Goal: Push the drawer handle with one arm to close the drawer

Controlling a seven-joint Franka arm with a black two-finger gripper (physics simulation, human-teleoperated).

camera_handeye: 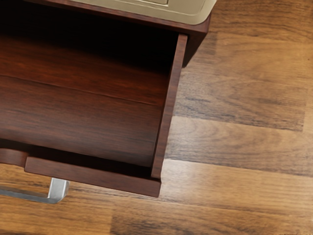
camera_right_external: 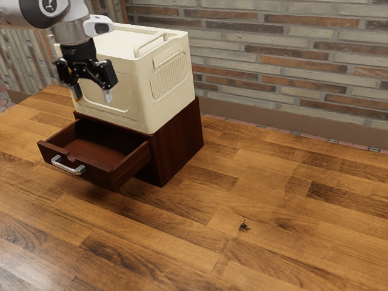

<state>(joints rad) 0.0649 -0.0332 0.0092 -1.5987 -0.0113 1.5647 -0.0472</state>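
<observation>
Nearest lies the counter (camera_right_external: 182,242). Exterior view: open drawer (camera_right_external: 97,176) at nine o'clock, handle (camera_right_external: 66,168) whole; wrist view: one handle end. Released, the tool (camera_right_external: 93,97) hangs at ten o'clock, before the cream box (camera_right_external: 132,100).

And we're indoors, in a room that looks homely, though which kind I can't tell: rough brick wall (camera_right_external: 291,54) on the far side, plain brown skirting (camera_right_external: 273,116) along its foot, and here, nearer, a glossy wood-plank desk (camera_right_external: 273,242)!
</observation>
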